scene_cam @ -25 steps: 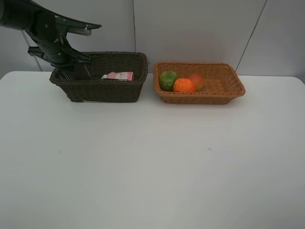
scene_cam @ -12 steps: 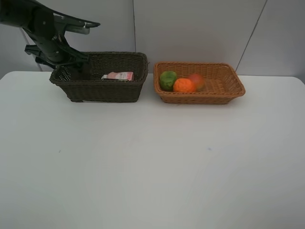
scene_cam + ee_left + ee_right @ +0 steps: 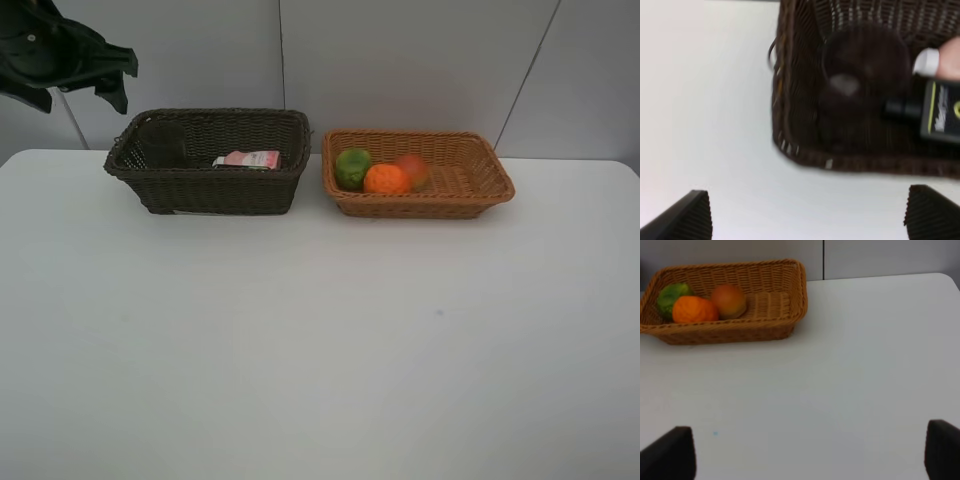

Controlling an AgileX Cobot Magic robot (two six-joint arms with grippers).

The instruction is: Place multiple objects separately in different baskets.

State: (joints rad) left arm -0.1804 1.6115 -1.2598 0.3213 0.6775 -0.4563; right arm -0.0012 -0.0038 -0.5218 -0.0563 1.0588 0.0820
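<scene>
Left gripper (image 3: pixel 807 215), jaws wide apart and empty, hangs high off the left end of the dark brown basket (image 3: pixel 207 190), mauve cup (image 3: pixel 862 75) off to the right; right gripper (image 3: pixel 810 455) equally open, empty.

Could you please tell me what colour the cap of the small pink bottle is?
White; the small pink bottle shows its cap best in the left wrist view.
</scene>
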